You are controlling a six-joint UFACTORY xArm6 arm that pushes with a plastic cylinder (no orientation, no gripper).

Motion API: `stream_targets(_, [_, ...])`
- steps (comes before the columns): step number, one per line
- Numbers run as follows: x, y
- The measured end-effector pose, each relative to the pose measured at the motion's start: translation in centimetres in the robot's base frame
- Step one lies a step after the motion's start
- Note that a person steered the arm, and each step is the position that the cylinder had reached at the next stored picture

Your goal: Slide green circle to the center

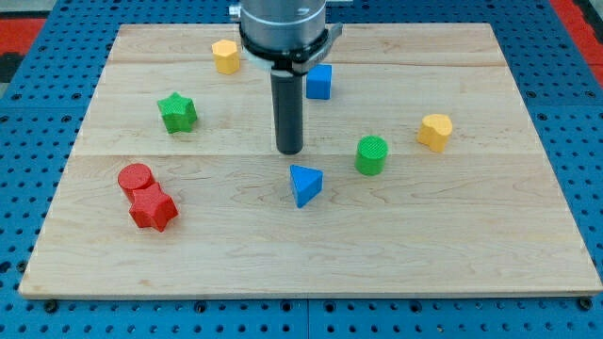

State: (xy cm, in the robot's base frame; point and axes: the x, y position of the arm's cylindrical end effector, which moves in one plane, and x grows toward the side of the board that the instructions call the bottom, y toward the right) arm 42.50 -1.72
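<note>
Approach step — my tip (pixel 289 151), no hand fitted so no hand state to tell, sits left of green circle (pixel 371 155), apart; next — round to its right, push left twd worktop (pixel 452 245) centre.

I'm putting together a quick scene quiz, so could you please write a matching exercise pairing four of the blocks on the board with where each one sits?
Blocks:
1. green circle
2. blue triangle
3. green star
4. red star

Places:
A. touching the red circle, toward the view's bottom left
B. just below my tip in the view
C. to the view's right of my tip, left of the yellow heart
D. far to the view's left of my tip, above the red pair

Pairs: 1-C, 2-B, 3-D, 4-A
</note>
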Motion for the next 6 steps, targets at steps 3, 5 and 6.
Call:
stream_targets(3, [4.0,15.1])
stream_targets(5, [1.6,6.8])
stream_targets(6, [1.3,6.7])
